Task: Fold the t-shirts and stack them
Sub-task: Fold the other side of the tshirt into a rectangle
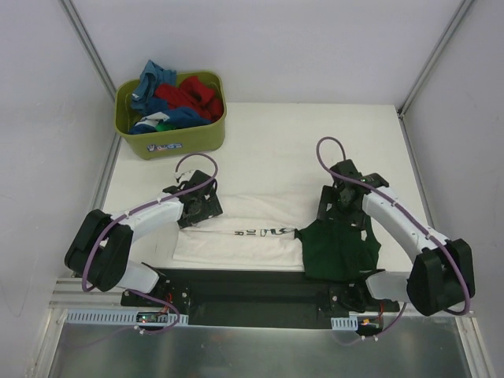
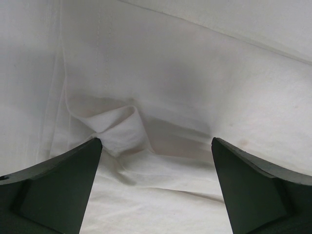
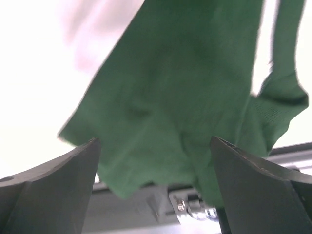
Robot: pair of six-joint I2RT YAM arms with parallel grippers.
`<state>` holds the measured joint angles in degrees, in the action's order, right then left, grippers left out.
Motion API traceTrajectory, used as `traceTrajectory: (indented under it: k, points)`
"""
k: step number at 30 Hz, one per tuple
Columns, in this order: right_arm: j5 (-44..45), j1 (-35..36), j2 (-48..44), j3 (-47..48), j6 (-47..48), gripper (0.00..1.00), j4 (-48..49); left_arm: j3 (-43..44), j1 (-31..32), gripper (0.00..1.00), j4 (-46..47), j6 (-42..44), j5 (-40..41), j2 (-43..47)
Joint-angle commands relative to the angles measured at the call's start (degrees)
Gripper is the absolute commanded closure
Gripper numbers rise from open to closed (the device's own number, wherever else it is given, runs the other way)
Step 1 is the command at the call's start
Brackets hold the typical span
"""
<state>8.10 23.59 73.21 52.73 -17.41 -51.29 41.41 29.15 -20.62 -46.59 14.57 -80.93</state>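
Note:
The cream t-shirt (image 1: pixel 236 236) lies folded into a long strip near the table's front edge, black print showing along its fold. A dark green shirt lies bunched at the right end. My left gripper (image 1: pixel 197 206) is open just above the strip's left end; in the left wrist view cream cloth (image 2: pixel 161 146) with a small fold lies between the fingers. My right gripper (image 1: pixel 340 206) is open above the green cloth, which covers the middle of the right wrist view (image 3: pixel 185 97). Blue, red and green shirts (image 1: pixel 177 98) lie piled in the tub.
The olive-green tub (image 1: pixel 169 138) stands at the table's back left. White walls close in the left, right and back sides. The black mounting rail (image 1: pixel 252 291) runs along the near edge below the shirt.

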Motion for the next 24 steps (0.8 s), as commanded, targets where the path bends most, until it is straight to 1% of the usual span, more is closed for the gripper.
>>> traceTrajectory:
  k: [1,2,3,5,6,9,10,12,13,15,16,18,19,20,21,22,23,24]
  points:
    - [0.2,-6.3,2.3,2.9,3.3,0.05,6.9,-1.5,-1.9,0.12,-0.9,0.8,2.7,-0.5]
    - [0.4,-6.7,4.1,3.3,3.8,0.08,7.4,-1.1,-2.5,0.15,-0.9,0.8,2.7,-0.6]
    - [0.9,-7.7,4.9,3.9,4.1,0.1,8.0,-0.8,-2.9,0.22,-0.8,1.0,2.7,-0.8]
    - [1.1,-8.8,7.8,4.5,4.6,0.16,9.2,-0.1,-3.2,0.29,-0.5,1.3,2.6,-1.6]
    - [0.9,-9.9,8.8,4.8,5.1,0.18,9.5,0.1,-3.6,0.35,-0.4,1.5,2.4,-2.0]
    - [-0.7,-12.0,11.8,5.0,5.5,0.21,11.9,1.0,-4.2,0.43,0.1,2.0,2.0,-3.4]
    - [-1.3,-12.6,12.9,5.1,5.5,0.25,13.6,1.6,-4.4,0.48,0.1,2.1,1.5,-4.1]
    - [-1.9,-13.4,14.4,5.6,5.6,0.27,15.1,2.2,-4.9,0.51,0.3,2.4,0.9,-4.7]
    - [-1.5,-13.6,16.3,6.7,5.8,0.31,15.4,2.6,-4.9,0.55,0.2,2.5,0.6,-5.0]
    - [-1.2,-13.8,18.4,7.9,6.2,0.36,15.6,2.9,-5.0,0.62,0.2,2.6,0.5,-4.9]
    - [-1.3,-13.9,20.3,8.4,6.3,0.45,15.8,3.0,-5.0,0.67,0.2,2.6,0.7,-4.9]
    - [-1.2,-14.2,21.6,9.7,6.2,0.57,16.3,2.8,-5.0,0.74,0.1,2.6,0.7,-4.1]
    - [-0.9,-14.2,22.4,10.0,6.2,0.68,16.3,2.7,-5.0,0.77,0.1,2.6,0.7,-3.7]
    - [-0.5,-14.3,22.7,10.5,6.2,0.73,16.3,2.6,-5.0,0.85,0.1,2.6,0.9,-3.4]
    - [-0.4,-14.2,22.8,10.8,6.1,0.76,16.0,2.5,-5.0,0.9,0.2,2.6,1.0,-2.7]
    - [0.1,-14.3,22.5,11.0,6.1,0.84,15.8,2.6,-5.1,0.96,0.1,2.7,1.0,-2.4]
    - [0.4,-14.3,22.1,11.3,6.1,0.86,15.6,2.5,-5.1,1.0,0.1,2.7,1.2,-2.0]
    - [0.9,-14.2,21.5,11.4,6.1,0.93,14.8,2.6,-5.1,1.0,0.1,2.8,1.5,-1.4]
